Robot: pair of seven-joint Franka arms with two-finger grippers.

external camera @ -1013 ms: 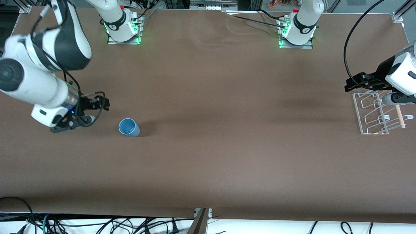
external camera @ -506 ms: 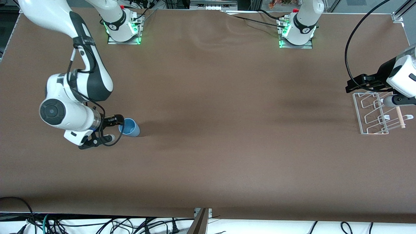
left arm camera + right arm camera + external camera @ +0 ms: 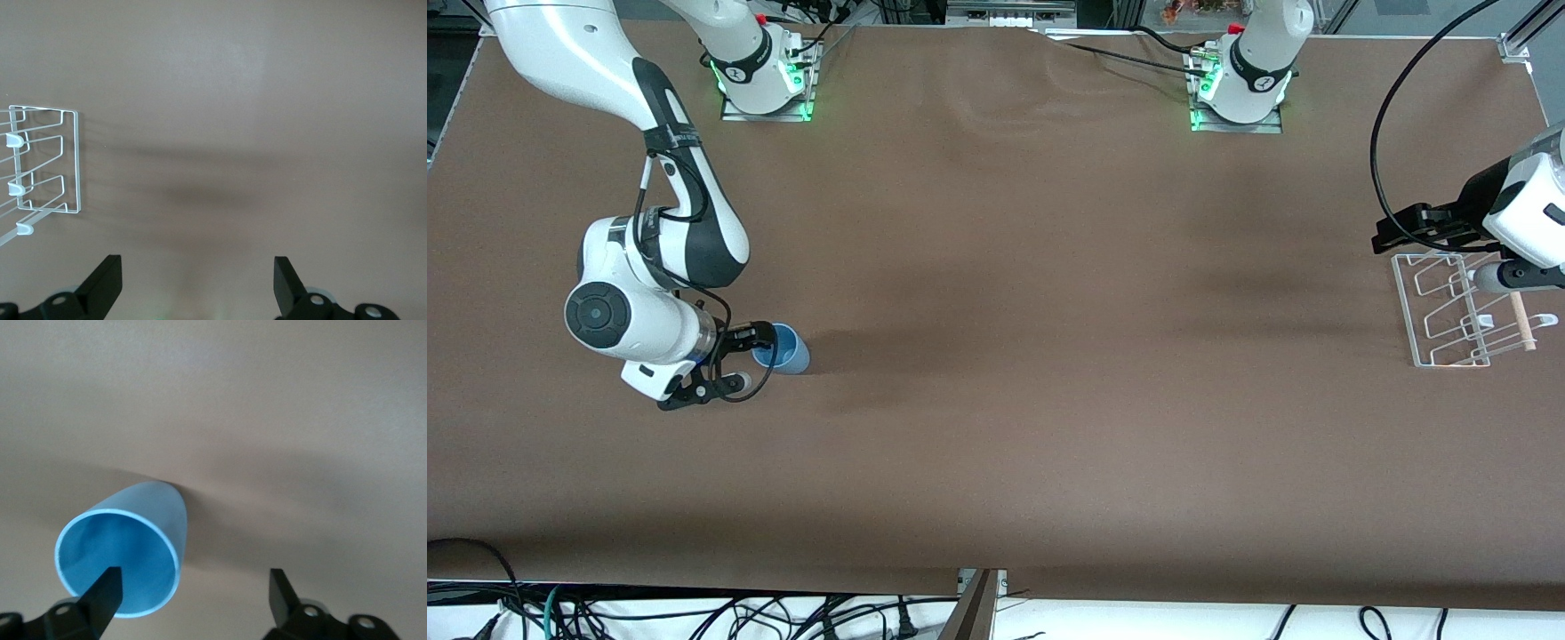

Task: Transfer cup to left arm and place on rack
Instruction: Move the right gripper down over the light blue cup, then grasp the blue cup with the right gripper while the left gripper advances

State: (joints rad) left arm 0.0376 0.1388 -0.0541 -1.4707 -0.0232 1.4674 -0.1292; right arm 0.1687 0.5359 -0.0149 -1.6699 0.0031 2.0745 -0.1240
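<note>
1. Two arms on my feed. Right gripper is low at the cup, fingers spread, one over the rim; nothing gripped.
2. Cup stands upright on the surface, toward the right arm's end.
3. Left gripper waits high above the table, fingers released.

rack near frame edge, left arm cropped

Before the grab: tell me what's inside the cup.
The cup shows only bare blue wall inside. One finger of the open right pincer crosses the rim, hiding part of the inside, and the bottom isn't visible.
</note>
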